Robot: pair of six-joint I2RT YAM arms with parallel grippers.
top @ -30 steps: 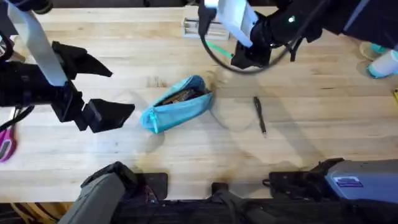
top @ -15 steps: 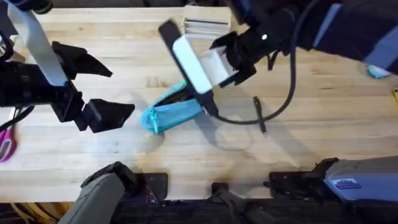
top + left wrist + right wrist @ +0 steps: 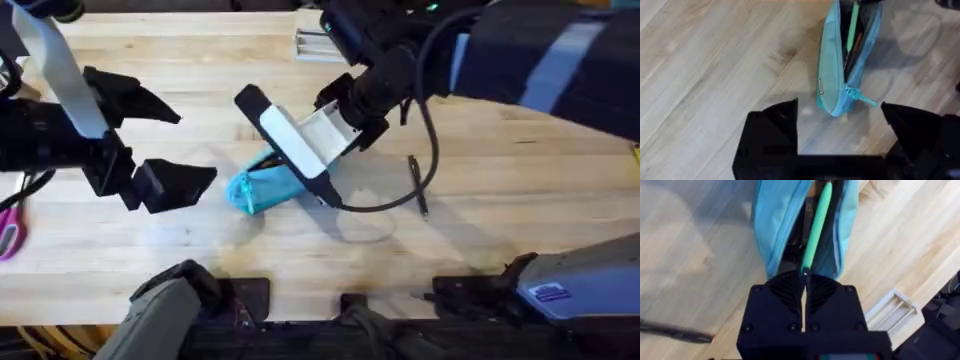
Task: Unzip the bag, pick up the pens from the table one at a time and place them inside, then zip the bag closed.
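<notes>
I see the bag (image 3: pixel 840 65) lying on the worktop (image 3: pixel 520 190) with its zipper open along the top, the dark inside showing. In the left wrist view its zipper pull (image 3: pixel 860 96) hangs off the near end of the bag. The green pen (image 3: pixel 816 225) is held lengthwise over the open mouth of the bag, not yet laid inside. My right end effector (image 3: pixel 804 287) is right at the bag's end, its two black fingers pressed together on the tip of the green pen, with no more than a thin line between them. From the overhead camera the right arm reaches across from the far right and hangs over the bag, covering its upper half, so I see just the teal lower end (image 3: pixel 255 190) poking out.

The black pen (image 3: pixel 417 185) lies on the bare wood to the right of the bag, well apart from it, nothing touching it.

My left end effector (image 3: pixel 840 130) sits to the left of the bag, near but not touching, its two black fingers spread wide apart with nothing between them; the bag's near end lines up with the gap.

A pale slatted rack (image 3: pixel 318 44) stands beyond the bag at the far edge of the worktop. Pink-handled scissors (image 3: pixel 10 232) lie far left of the bag at the edge of the worktop.
</notes>
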